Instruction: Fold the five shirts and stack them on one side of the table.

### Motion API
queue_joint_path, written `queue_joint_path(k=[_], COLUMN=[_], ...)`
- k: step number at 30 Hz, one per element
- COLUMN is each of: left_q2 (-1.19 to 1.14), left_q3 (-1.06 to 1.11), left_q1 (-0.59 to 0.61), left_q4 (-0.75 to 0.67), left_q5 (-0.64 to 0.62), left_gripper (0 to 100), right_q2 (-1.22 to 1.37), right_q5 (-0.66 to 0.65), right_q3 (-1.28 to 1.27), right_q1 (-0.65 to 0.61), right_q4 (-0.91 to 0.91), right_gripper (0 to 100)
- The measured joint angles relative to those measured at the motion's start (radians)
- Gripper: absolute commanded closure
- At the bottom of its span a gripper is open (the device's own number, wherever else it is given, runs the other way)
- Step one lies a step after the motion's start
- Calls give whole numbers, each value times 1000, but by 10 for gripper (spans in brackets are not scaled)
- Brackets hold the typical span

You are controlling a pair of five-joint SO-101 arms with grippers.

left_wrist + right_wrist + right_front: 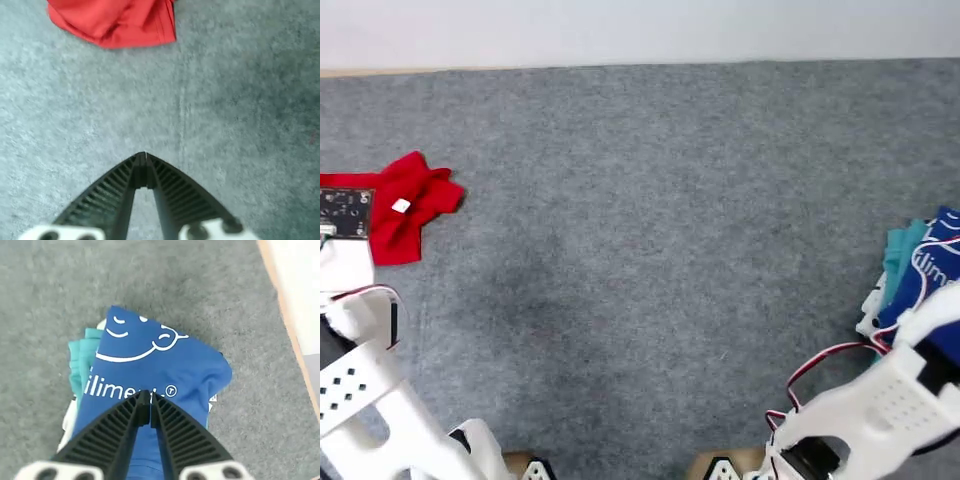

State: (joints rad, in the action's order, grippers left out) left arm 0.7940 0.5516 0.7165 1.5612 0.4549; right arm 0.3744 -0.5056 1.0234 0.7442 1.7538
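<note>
- Found left pincer (145,159) closed, tips pressed together, nothing held.
- Located red shirt (115,22) ahead of left pincer, well apart from its tips, lying crumpled and unfolded on grey worktop (650,250).
- Found right pincer (146,396) closed, tips meeting directly above blue shirt (155,370); could not determine contact with the fabric.
- Noted blue shirt folded, printed side up, lying on top of a stack beneath right pincer.
- Noted teal shirt (81,360) under the blue one, edge protruding to one side.
- Noted white fabric (66,422) at the bottom of the stack, edge just visible.
</note>
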Motion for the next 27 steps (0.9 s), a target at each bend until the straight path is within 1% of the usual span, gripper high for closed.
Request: queue_joint_path(k=[4, 8, 11, 15, 18, 22, 26, 27], left_q2=[-29, -132, -206, -308, -400, -552, -718, -755], left_q3=[0, -11, -77, -192, -273, -361, -446, -470], left_q1=[0, 0, 0, 0, 0, -8, -29, -34], left_q4=[-52, -80, -80, -89, -115, -163, -173, -175], left_q5=[21, 37, 37, 37, 37, 43, 98, 106], left_gripper=[995, 995, 995, 995, 995, 995, 991, 976], right_q2=[-87, -233, -362, -500, -571, -638, -689, -701], right_q5=[11, 29, 61, 114, 152, 169, 169, 169], right_q3=[-121, -328, -488, -667, -784, -914, -1030, -1056], right_q1=[-72, -178, -259, -328, -362, -385, -388, -390], right_q4=[0, 0, 0, 0, 0, 0, 0, 0], right_gripper=[988, 988, 988, 988, 988, 988, 988, 988])
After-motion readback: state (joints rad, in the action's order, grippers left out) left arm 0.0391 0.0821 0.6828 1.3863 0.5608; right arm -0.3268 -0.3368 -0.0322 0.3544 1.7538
